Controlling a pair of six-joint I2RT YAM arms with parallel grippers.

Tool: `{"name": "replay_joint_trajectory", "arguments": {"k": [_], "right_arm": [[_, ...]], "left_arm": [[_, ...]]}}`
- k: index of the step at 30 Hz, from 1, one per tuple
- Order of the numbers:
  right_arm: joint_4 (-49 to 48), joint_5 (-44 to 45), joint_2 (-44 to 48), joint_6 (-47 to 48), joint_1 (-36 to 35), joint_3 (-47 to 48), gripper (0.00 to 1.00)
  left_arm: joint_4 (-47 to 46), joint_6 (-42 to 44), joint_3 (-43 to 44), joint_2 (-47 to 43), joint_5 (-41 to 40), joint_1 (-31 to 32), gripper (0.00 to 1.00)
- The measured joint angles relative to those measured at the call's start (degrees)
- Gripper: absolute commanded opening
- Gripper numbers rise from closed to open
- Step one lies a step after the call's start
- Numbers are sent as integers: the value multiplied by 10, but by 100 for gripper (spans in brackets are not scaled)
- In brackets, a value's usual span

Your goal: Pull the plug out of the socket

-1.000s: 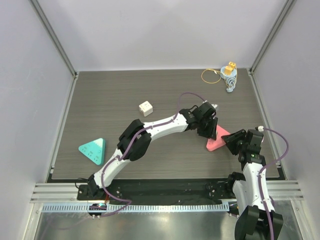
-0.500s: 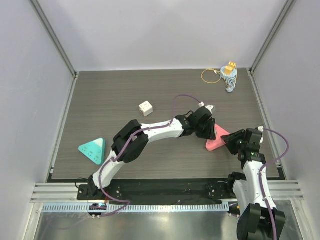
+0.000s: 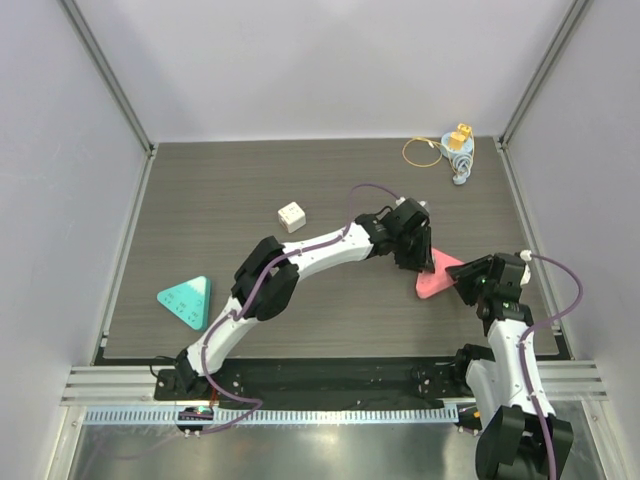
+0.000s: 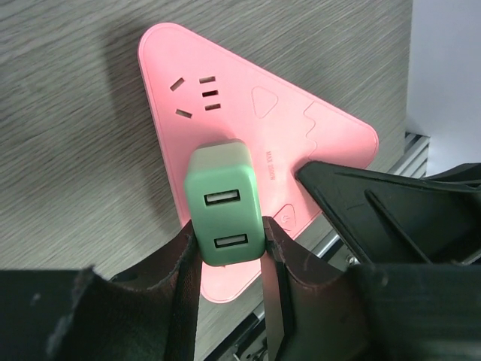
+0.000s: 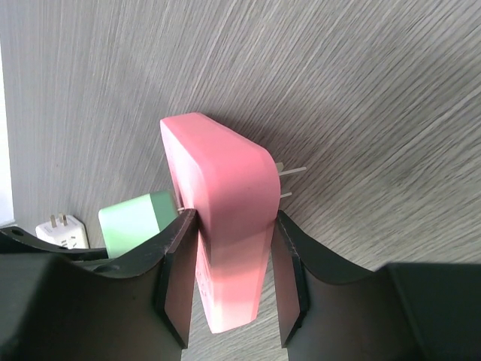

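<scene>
Table [image 3: 220, 180]: dark wood-grain surface, walled on three sides; all positions below are given from the pink socket

Left arm [image 3: 300, 260]: reaches across the table to the socket from its left. The left gripper [image 4: 229, 252] is closed on the green plug, one finger on each long side of the plug body

Right arm [image 3: 515, 350]: comes up to the socket from its near right side. The right gripper [image 5: 229, 226] is clamped on the socket's near-right corner across its thickness, with one finger on the outlet face and the other on the back

Pink socket [image 3: 437, 280]: triangular with rounded corners, lying right of the table's centre. Five unused outlet slots show on the face [image 4: 331, 135] at the corner away from the grippers. In the right wrist view, two thin metal pins project from the back of the socket [image 5: 225, 195]

Teal socket [image 3: 186, 300]: same triangular form, well apart to the left of the pink socket, untouched

Blue and yellow item [image 3: 459, 150]: well beyond the pink socket, in the far right corner, with a yellow ring [image 3: 421, 151] just beside it

Green plug [image 4: 224, 210]: standing on the pink socket's face near its middle, two ports facing up. From the right wrist the plug [image 5: 135, 222] sits close against the face; whether its pins are fully seated cannot be told

White cube [image 3: 291, 216]: left of and beyond the pink socket, well apart from it
</scene>
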State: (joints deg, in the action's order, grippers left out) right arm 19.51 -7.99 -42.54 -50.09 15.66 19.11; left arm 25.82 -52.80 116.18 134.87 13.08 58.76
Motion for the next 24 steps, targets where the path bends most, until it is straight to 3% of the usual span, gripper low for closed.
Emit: {"name": "replay_joint_trajectory", "arguments": {"k": [8, 13, 19, 24], "right_arm": [[-7, 3, -16, -1, -21, 2, 1], [-23, 50, -30, -1, -38, 3, 1], [-30, 75, -36, -4, -54, 6, 1], [-29, 84, -33, -7, -55, 6, 1]], "left_arm": [[52, 54, 31, 5, -10, 3, 0], [35, 69, 73, 2, 54, -1, 0], [-72, 30, -49, -71, 70, 5, 0], [-80, 37, -53, -81, 46, 6, 0]]}}
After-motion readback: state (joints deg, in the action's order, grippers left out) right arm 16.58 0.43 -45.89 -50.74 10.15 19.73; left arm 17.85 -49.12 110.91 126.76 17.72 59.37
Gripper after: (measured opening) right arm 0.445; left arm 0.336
